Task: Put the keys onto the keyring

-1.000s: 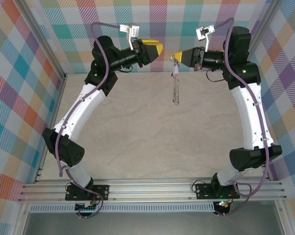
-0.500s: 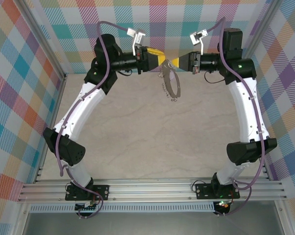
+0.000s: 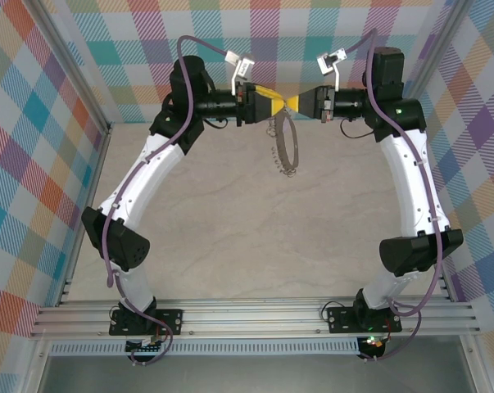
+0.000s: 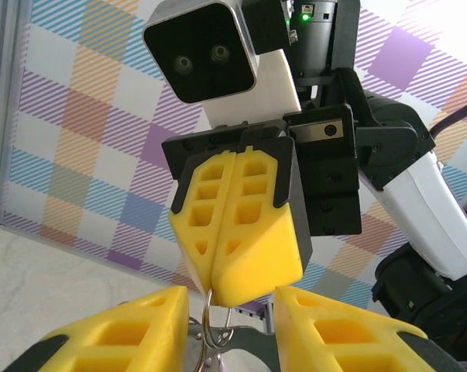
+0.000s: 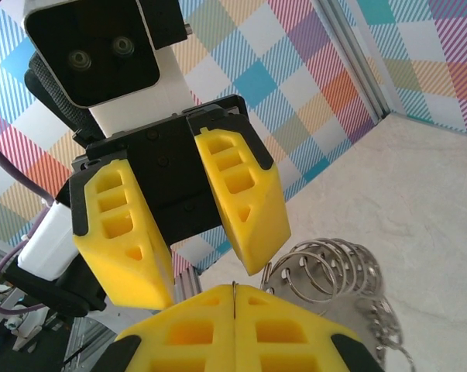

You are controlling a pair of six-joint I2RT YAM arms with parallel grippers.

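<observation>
From the overhead camera I see both arms reaching up to the far edge of the worktop (image 3: 230, 237), their yellow tips meeting nose to nose in front of the checked back wall (image 3: 140, 41).

The right gripper (image 4: 221, 288) is closed, its two yellow pads pressed flat together with no gap along the seam. It pinches the keyring (image 5: 326, 267) at the very tip. On the left wrist camera I can see thin wire rings coming out from under that closed tip. On the right wrist camera a coil of silvery split rings sits just beside my own closed pads, with the beaded chain (image 5: 382, 325) trailing off toward the lower right corner. From above, the keyring hangs as a limp grey loop straight down from the point where the two grippers meet. It is in the air over the far middle of the worktop, and its lowest part hangs well clear of the surface.

The left gripper (image 5: 204, 283) has its jaws apart. Its fingers (image 4: 117, 333) stand on either side of the right gripper's tip and the wire rings. I cannot tell whether they touch either one. I see nothing clamped between them.
</observation>
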